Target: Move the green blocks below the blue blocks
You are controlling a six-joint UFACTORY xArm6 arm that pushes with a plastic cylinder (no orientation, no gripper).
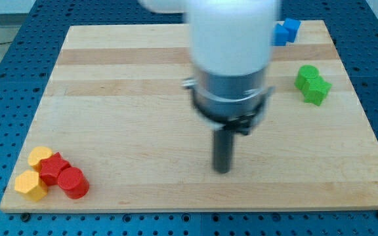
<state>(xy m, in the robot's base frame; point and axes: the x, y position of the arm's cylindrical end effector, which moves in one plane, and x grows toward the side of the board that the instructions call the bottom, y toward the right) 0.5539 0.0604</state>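
End effector's just a bare rod, nothing to open or close, its tip (222, 170) mid-table with the green blocks (312, 84) well off up-right, not yet straight under the blue blocks (285, 31).

Board centre open around my tip (222, 170); green blocks (312, 84) near right edge.

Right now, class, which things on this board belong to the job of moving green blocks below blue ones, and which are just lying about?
Part of the job:
- green blocks, view's right
- blue blocks, view's top, partly hidden by the arm
- my tip, mid-board, touching no block

Lying about:
- red blocks, view's bottom left
- yellow blocks, beside them
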